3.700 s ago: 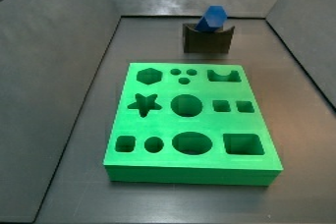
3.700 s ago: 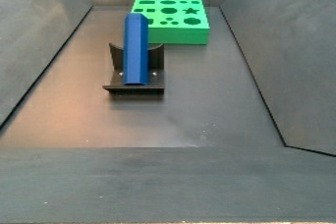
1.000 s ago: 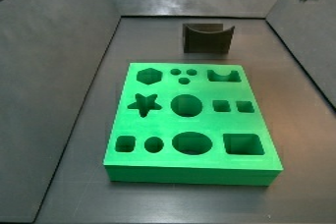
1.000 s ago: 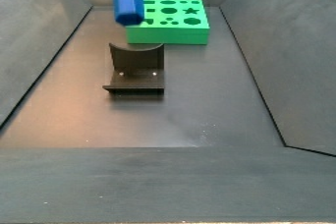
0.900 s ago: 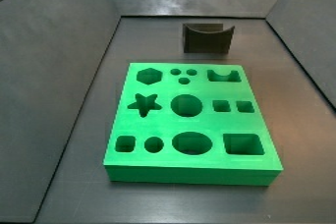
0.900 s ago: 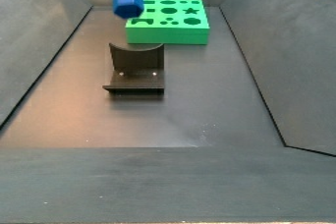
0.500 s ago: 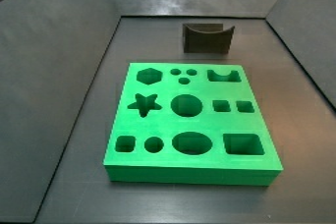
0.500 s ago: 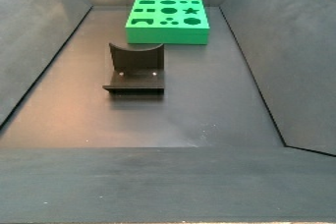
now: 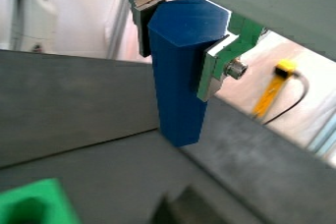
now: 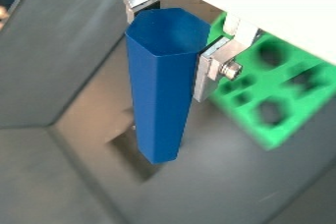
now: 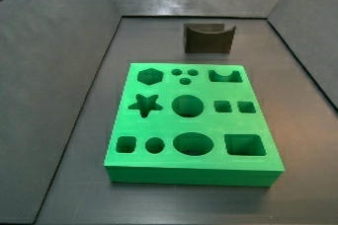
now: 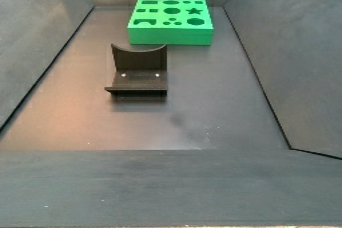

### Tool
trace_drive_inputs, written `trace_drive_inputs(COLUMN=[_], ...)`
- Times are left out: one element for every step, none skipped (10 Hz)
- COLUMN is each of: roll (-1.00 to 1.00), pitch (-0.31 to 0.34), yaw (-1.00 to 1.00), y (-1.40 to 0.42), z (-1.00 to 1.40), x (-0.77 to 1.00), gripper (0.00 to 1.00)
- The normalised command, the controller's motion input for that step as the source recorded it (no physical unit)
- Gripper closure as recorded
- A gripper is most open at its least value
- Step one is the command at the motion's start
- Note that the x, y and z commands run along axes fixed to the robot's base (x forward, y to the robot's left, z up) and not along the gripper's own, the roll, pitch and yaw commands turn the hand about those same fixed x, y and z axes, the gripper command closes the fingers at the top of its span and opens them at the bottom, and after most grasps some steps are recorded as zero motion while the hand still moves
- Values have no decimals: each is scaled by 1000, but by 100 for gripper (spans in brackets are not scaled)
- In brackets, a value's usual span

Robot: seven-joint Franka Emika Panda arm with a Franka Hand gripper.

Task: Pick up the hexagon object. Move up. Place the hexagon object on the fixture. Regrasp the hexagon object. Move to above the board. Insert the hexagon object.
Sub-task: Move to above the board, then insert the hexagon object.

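My gripper (image 9: 182, 33) is shut on the hexagon object (image 9: 182, 71), a bright blue bar with hexagonal ends, held upright between the silver fingers (image 9: 221, 59). Both wrist views show it; in a wrist view the bar (image 10: 163, 85) hangs high above the grey floor with the green board (image 10: 273, 88) beside it below. In both side views the gripper and the bar are out of the picture, above the frame. The board (image 11: 193, 120) lies flat with its shaped holes empty. The fixture (image 12: 136, 70) stands empty, its notch showing in a side view (image 11: 209, 37).
Grey sloping walls (image 12: 40, 62) enclose the dark floor (image 12: 187, 112) on all sides. The board (image 12: 171, 21) sits near the far wall in a side view, with the fixture between it and the near floor. A yellow cable (image 9: 272, 85) shows outside the enclosure.
The gripper has lifted the blue bar off the fixture and up. A half second ago its lower end still showed in a side view; now it is above both side views.
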Motion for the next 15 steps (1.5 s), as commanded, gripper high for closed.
trace_drive_inputs(roll=[-1000, -1000, -1000, -1000, -1000, -998, -780, -490, -370, -216, 0, 0, 0, 0, -39], pitch=[-130, -135, -121, -101, -101, -102, -86, -61, -52, -32, 0, 0, -57, -76, -56], yaw=[-84, -91, -98, -103, -109, -104, -79, -39, -34, -22, 0, 0, -46, -346, -617], y=[-942, -512, -269, -118, -82, -28, -3, 13, 9, 5, 0, 37, 0, -11, 0], z=[233, 128, 61, 37, 24, 9, 8, 2, 0, 2, 0, 0, -157, -474, -531], x=[-981, -597, -355, -182, -135, -94, -74, -62, -52, -29, -23, -14, -351, -346, -334], gripper=[100, 100, 100, 100, 100, 100, 100, 100, 100, 100, 100, 100, 100, 100, 100])
